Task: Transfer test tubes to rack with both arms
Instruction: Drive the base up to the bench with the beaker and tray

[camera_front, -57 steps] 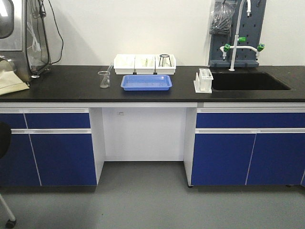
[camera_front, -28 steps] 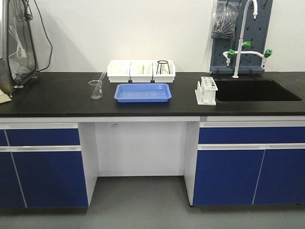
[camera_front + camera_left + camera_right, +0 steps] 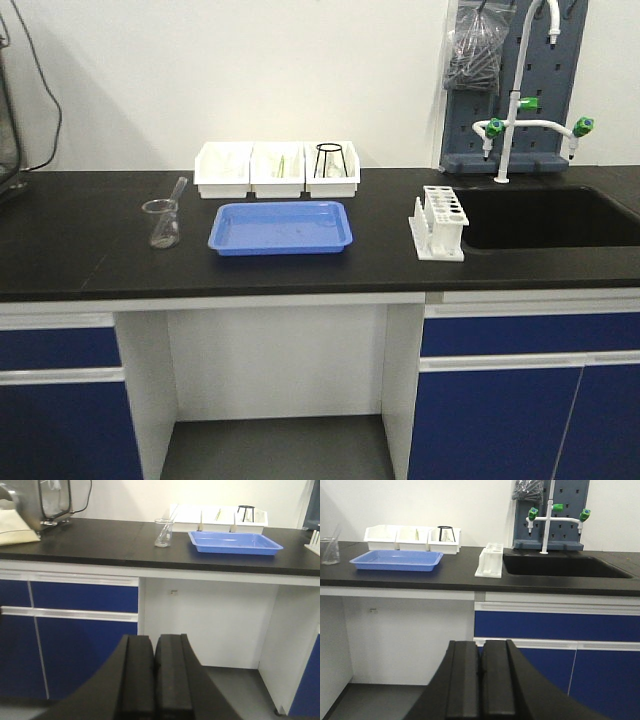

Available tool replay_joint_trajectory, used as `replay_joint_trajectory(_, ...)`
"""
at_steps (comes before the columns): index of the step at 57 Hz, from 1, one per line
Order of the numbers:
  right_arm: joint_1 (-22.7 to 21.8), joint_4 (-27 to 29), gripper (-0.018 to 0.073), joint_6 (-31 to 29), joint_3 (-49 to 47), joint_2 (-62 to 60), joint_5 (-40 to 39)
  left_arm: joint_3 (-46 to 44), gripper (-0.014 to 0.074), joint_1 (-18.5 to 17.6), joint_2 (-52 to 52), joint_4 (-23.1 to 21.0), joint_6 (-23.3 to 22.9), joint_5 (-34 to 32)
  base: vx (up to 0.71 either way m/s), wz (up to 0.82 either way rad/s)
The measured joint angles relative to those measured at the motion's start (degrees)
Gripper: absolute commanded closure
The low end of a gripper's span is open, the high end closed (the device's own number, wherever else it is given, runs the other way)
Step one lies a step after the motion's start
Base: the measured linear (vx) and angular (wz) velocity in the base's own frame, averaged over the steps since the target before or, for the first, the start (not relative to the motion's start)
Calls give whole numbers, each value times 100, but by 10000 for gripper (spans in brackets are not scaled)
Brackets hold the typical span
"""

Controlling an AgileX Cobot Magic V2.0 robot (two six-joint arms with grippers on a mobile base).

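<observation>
Black laboratory countertop (image 3: 80, 260), running the full width over blue cabinet fronts (image 3: 500, 410), with an open white knee recess between them.

Sink (image 3: 540, 220): black, sunk into the countertop at its right end.

Pegboard (image 3: 560, 90): grey-blue, on the wall behind the sink; white faucet (image 3: 515, 110) with green taps in front of it.

Left gripper (image 3: 155, 680): black, fingers pressed together with nothing between them, low before the cabinets.

Right gripper (image 3: 480, 680): black, fingers likewise closed flat against each other, below bench height.

Tray (image 3: 281, 228): blue, shallow, mid-counter.

Bins (image 3: 275, 188): three, white, in a row just behind the tray.

Rack (image 3: 440, 225): white, upright on the countertop, just beside the sink's left edge, well apart from both grippers.

Beaker (image 3: 162, 222): clear glass, left of the tray, a glass rod (image 3: 177, 190) leaning in it.

Tripod ring (image 3: 330, 160): black wire, standing in the right-hand bin.

Test tubes (image 3: 285, 163): slim pale shapes in the middle bin; too small to tell for certain.
</observation>
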Motion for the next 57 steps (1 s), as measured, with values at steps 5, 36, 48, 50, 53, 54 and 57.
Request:
replay_joint_trajectory(5,0,0,568,0,0,0,0,0,601,0,0,0,0,0,50,-8)
replay_joint_trajectory(36,0,0,568,0,0,0,0,0,601,0,0,0,0,0,48,-3)
replay_joint_trajectory(48,0,0,568,0,0,0,0,0,601,0,0,0,0,0,46,6)
replay_joint_trajectory(50,0,0,568,0,0,0,0,0,601,0,0,0,0,0,44,5)
replay_joint_trajectory(53,0,0,568,0,0,0,0,0,601,0,0,0,0,0,43,5)
replay_joint_trajectory(54,0,0,568,0,0,0,0,0,601,0,0,0,0,0,42,5)
replay_joint_trajectory(57,0,0,568,0,0,0,0,0,601,0,0,0,0,0,41,5)
